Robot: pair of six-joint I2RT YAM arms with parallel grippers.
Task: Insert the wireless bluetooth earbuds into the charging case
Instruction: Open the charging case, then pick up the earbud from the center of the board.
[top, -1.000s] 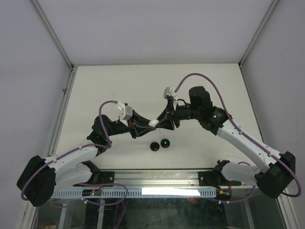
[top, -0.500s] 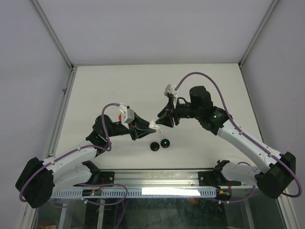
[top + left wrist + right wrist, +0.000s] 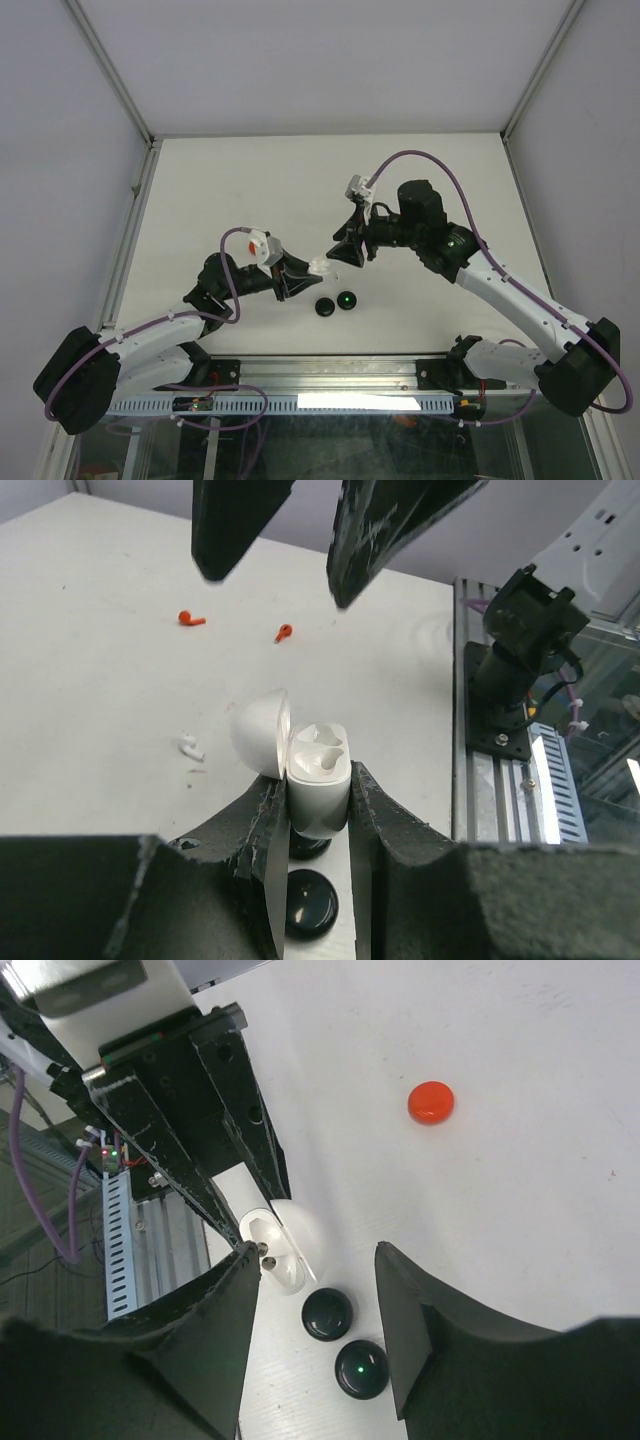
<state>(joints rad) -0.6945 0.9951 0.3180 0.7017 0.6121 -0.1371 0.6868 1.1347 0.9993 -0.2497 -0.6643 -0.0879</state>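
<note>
My left gripper (image 3: pixel 318 786) is shut on the white charging case (image 3: pixel 319 772), holding it upright above the table with its lid (image 3: pixel 260 732) swung open to the left. Its wells are empty. In the top view the case (image 3: pixel 320 267) hangs mid-table. My right gripper (image 3: pixel 341 254) stands open just up and right of it, apart, with nothing between its fingers (image 3: pixel 225 530). On the table lie two red earbuds (image 3: pixel 191 619) (image 3: pixel 284 633) and a white earbud (image 3: pixel 190 746). From the right wrist the case (image 3: pixel 278 1252) shows beside the left fingertip of the gripper (image 3: pixel 318 1258).
Two black round discs (image 3: pixel 324 307) (image 3: pixel 346 299) lie under the case, one with a green light (image 3: pixel 361 1368). A red disc (image 3: pixel 431 1102) lies further out, partly hidden by the left wrist in the top view. The metal rail (image 3: pixel 330 375) runs along the near edge.
My right gripper has drawn back from the case and opened wider. The left arm has shifted the case slightly toward the near edge, still holding it.
</note>
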